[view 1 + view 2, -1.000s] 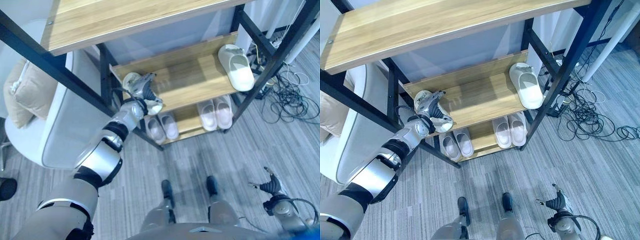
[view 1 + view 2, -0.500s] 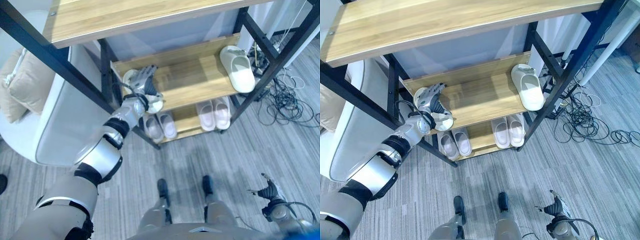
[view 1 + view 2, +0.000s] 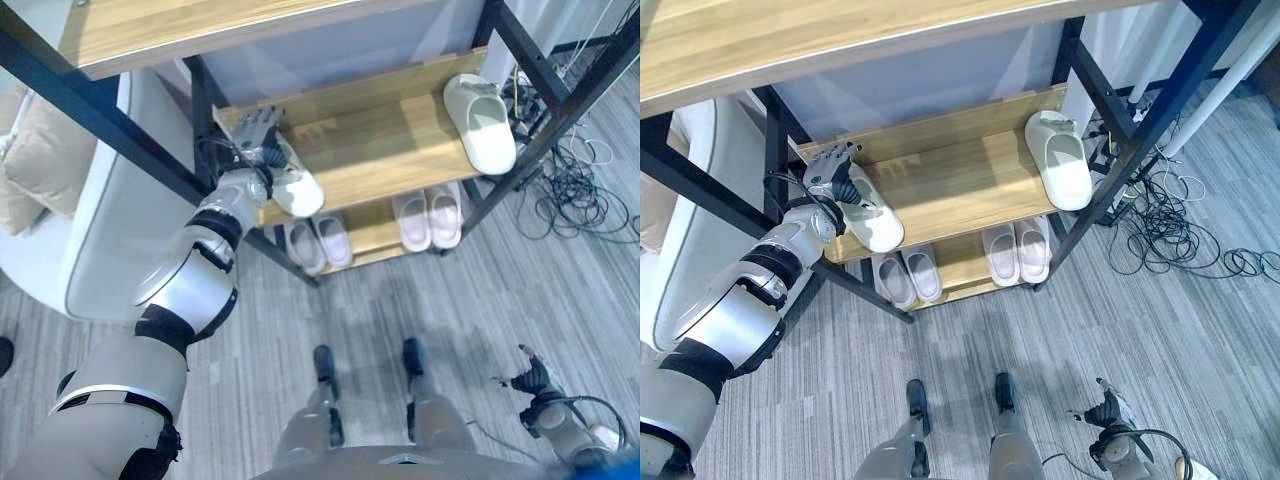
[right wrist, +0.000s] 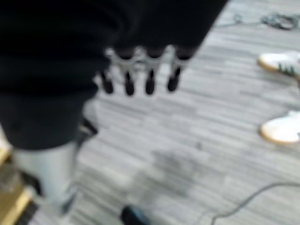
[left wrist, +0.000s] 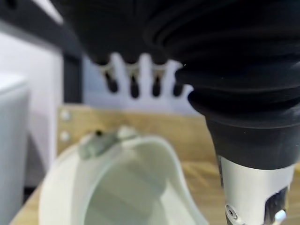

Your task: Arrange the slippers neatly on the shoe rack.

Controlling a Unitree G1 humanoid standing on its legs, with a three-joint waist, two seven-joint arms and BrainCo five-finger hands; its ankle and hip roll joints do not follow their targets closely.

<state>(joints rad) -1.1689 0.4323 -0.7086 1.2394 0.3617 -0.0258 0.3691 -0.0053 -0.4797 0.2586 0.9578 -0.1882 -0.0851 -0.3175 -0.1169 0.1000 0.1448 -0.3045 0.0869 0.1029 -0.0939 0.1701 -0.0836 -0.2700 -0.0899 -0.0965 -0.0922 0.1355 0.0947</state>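
- Cream slipper [image 3: 872,222] lies at the left end of the shoe rack's middle shelf [image 3: 960,195], heel at the front edge, likely set opposite its mate [image 3: 1060,168] at the right end.
- Left hand [image 3: 830,170] hovers by its toe, fingers straight, holding nothing.
- Bottom shelf [image 3: 962,268] holds two pale pairs [image 3: 958,265].
- Right hand [image 3: 1106,409] hangs relaxed and empty, low above the floor.

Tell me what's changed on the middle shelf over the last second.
The left hand has moved off the white slipper, which now lies flat at the left front of the middle shelf, heel past the front edge. The other slipper on that shelf, the two pairs on the bottom shelf and the low, idle right hand are as before.
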